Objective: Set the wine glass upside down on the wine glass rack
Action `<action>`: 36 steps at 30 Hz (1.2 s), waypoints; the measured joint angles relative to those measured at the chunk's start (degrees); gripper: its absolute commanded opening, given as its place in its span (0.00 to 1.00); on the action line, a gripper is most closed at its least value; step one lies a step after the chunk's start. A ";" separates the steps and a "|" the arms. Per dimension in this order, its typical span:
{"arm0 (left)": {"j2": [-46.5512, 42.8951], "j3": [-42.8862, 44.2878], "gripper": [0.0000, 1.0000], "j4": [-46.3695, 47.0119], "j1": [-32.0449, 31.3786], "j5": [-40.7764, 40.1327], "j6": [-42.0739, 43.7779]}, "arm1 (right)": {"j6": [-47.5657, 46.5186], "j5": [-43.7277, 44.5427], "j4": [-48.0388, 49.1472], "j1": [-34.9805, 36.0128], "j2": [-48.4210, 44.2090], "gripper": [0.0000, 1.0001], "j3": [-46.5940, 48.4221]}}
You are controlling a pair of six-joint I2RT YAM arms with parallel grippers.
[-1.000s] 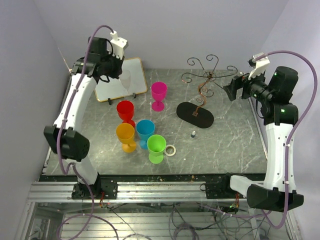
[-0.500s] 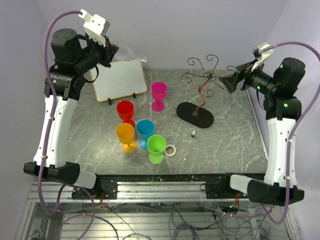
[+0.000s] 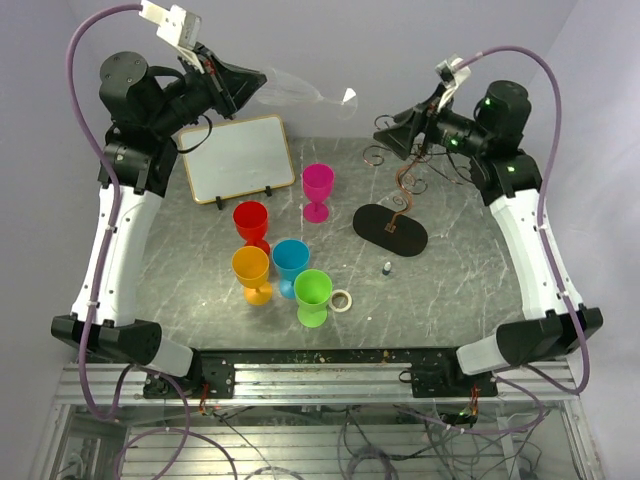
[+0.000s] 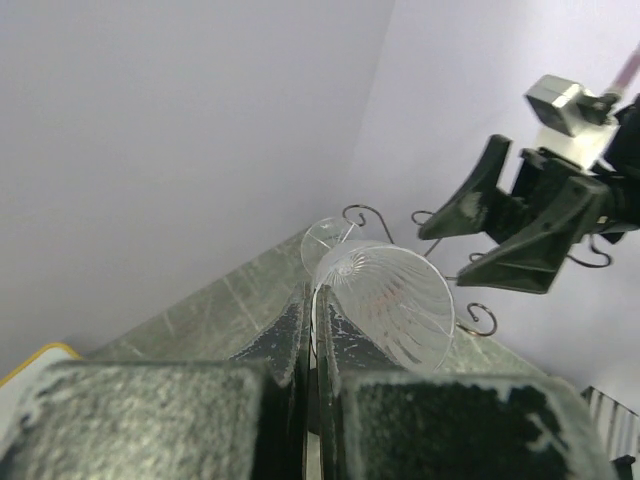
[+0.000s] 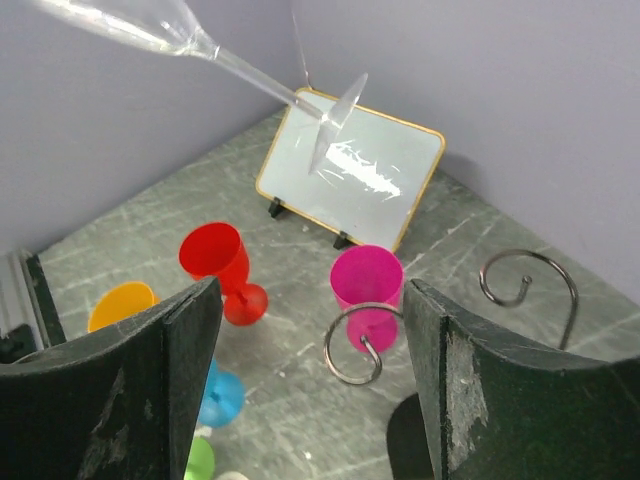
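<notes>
Handover seems the aim: the left gripper [image 3: 255, 85] clamps the clear wine glass [image 3: 300, 95] by its bowl rim, holding it sideways high above the table [image 3: 470, 280], foot offered toward the right gripper [image 3: 385, 138], whose jaws gape empty beside the wine glass rack [image 3: 405, 178].

a robotics lab test cell is shown: a grey marbled table [image 3: 470, 290] is boxed in by plain pale walls [image 3: 400, 60], the left arm [image 3: 112, 240] and the right arm [image 3: 535, 255] are bolted to an aluminium rail [image 3: 320, 382] at its near edge, and loose cables [image 3: 360, 440] are seen hanging beneath it.
</notes>
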 measured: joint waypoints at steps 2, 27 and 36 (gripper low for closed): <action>0.50 -0.15 0.07 1.64 -0.22 0.76 -1.75 | 2.51 0.83 1.40 1.27 1.81 0.69 0.98; 0.66 -3.69 0.07 6.08 -1.22 2.23 -4.44 | 16.83 6.23 7.69 5.68 10.56 0.09 6.25; 0.57 -4.68 0.07 6.71 -1.25 2.29 -4.70 | 18.05 5.99 8.61 5.68 11.89 0.12 6.01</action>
